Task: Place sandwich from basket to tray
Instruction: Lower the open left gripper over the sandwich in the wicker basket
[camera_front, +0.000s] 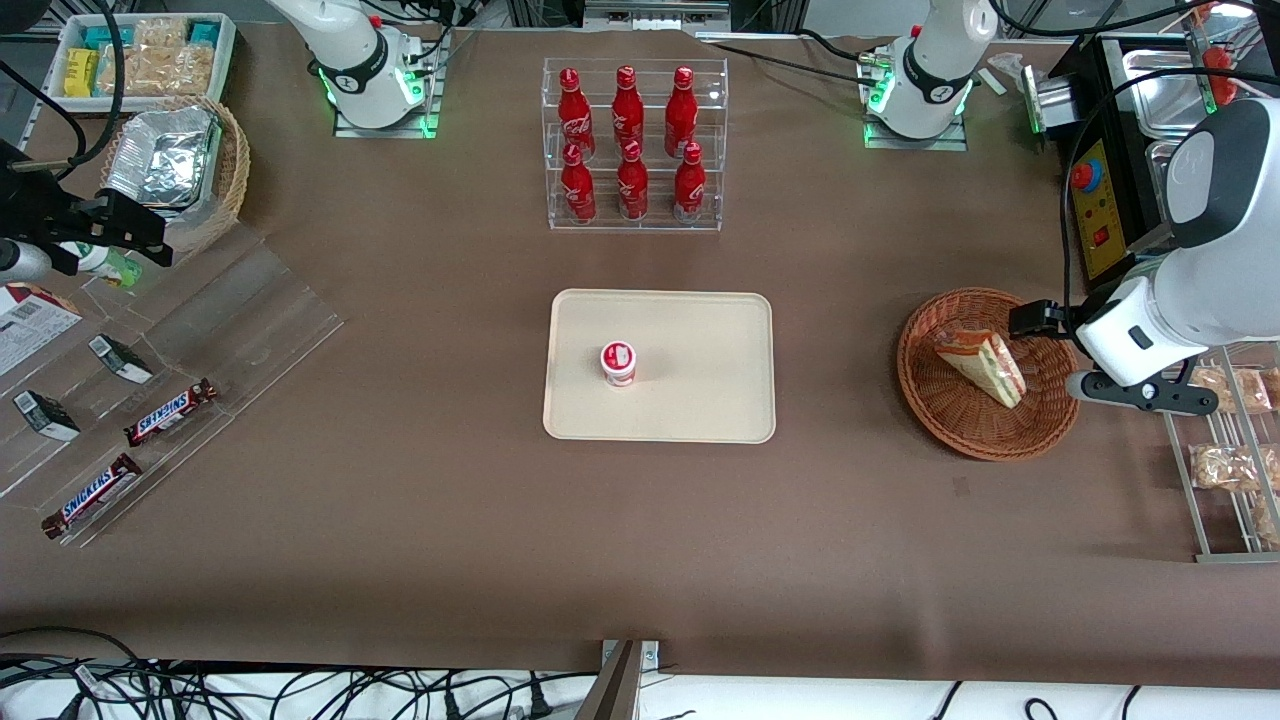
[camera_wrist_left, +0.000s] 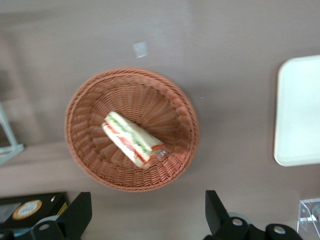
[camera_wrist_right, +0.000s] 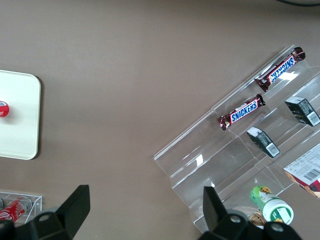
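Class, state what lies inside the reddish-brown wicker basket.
Only the wrapped sandwich lies inside the basket; the weave beneath it is covered. The open end effector hovers above the basket's edge, holding nothing.

Your brown surface (camera_front: 420, 520) carries the tray (camera_front: 700, 400) at its middle and the basket (camera_front: 940, 420) toward the working arm's end. A clear bottle rack (camera_front: 634, 222) stands farther from you than the tray. The hand (camera_front: 1040, 345) hovers over the basket's edge, fingers spread.

One sandwich (camera_front: 983, 366), one basket (camera_front: 960, 430), one tray (camera_front: 700, 400), six red bottles (camera_front: 628, 145), two Snickers bars (camera_front: 170, 412), two end effectors (camera_wrist_left: 148, 212).
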